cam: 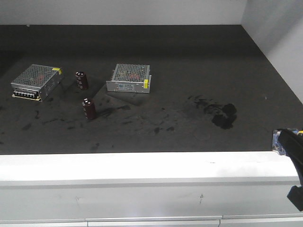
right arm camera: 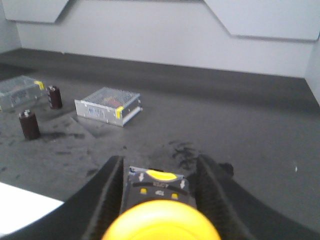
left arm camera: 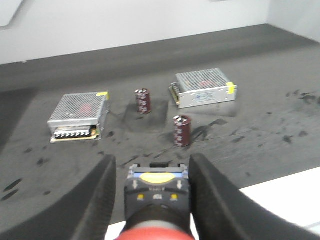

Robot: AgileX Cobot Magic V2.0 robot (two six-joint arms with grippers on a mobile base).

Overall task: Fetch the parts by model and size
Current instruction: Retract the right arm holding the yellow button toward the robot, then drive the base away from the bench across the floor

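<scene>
Left jaws grip the red-capped switch (left arm camera: 156, 200); right jaws grip the yellow-capped switch (right arm camera: 160, 205), both at the near edge of the table (cam: 213, 56).

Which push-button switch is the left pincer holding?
The red-capped switch, held in the left pincer; the yellow-capped one is in the right pincer.

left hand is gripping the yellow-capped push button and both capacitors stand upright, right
No: the left hand grips the red-capped push-button switch, as the left wrist view shows. The near capacitor and far capacitor do stand upright.
</scene>
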